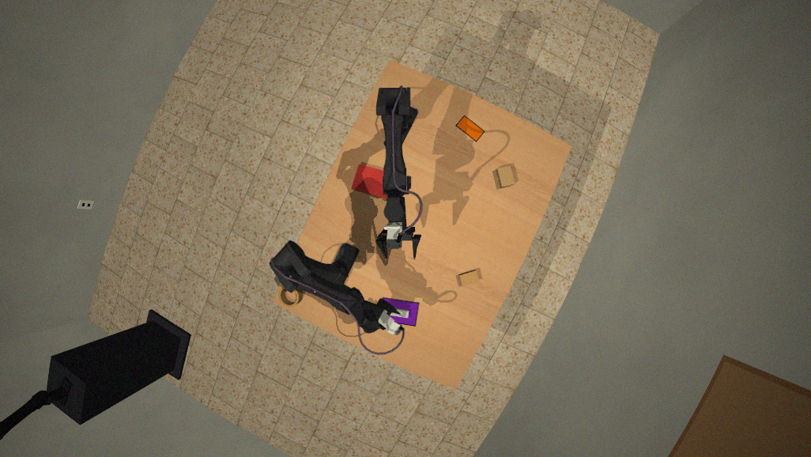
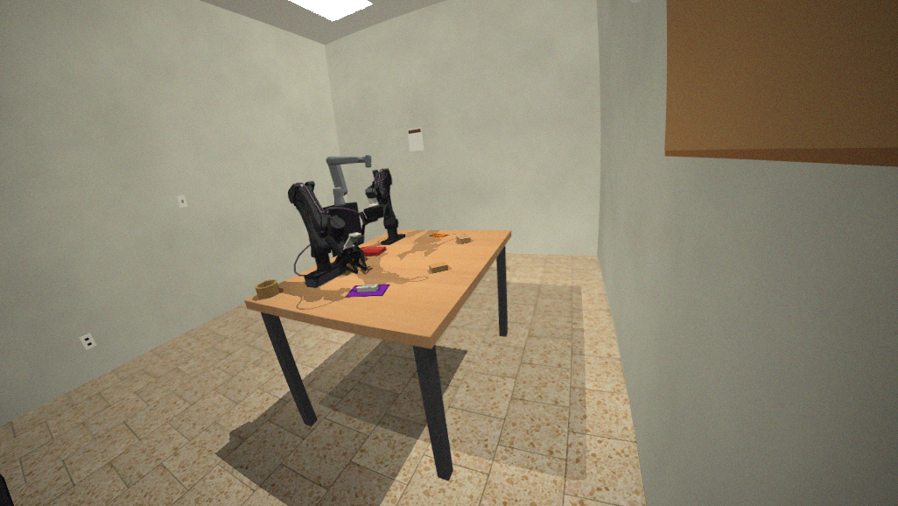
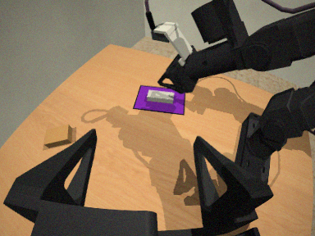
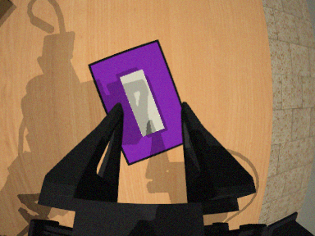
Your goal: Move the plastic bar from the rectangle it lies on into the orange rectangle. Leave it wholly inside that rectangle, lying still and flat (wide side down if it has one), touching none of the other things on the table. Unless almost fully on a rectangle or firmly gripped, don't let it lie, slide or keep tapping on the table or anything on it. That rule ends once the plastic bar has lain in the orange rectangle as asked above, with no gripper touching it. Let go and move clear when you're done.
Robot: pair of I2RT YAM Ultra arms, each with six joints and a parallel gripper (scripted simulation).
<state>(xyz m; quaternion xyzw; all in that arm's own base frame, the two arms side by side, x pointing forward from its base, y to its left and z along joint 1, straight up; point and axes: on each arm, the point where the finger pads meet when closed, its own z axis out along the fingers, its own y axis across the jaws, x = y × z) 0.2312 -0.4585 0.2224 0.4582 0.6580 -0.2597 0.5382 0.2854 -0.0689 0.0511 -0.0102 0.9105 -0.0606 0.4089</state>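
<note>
The plastic bar (image 1: 402, 313) (image 2: 368, 288) (image 3: 160, 97) (image 4: 142, 102), light grey-white, lies flat inside the purple rectangle (image 1: 413, 319) (image 2: 382, 291) (image 3: 141, 103) (image 4: 152, 53). My right gripper (image 4: 151, 106) is partly open and empty, above the bar; in the right wrist view its fingertips stand on either side of the bar, which lies slanted between them. My left gripper (image 1: 400, 261) (image 3: 147, 138) is wide open and empty, above the middle of the table. The orange rectangle (image 1: 469, 128) (image 2: 438, 235) lies beyond the left arm, with nothing on it.
One tan block (image 1: 505, 176) (image 2: 463, 240) stands near the orange rectangle, another (image 1: 469, 277) (image 2: 438, 268) (image 3: 57, 136) on the purple rectangle's side. A red slab (image 1: 366, 179) (image 2: 374, 250) lies partly under the left arm. A brown ring-shaped container (image 1: 291, 296) (image 2: 267, 289) stands near the right arm's base.
</note>
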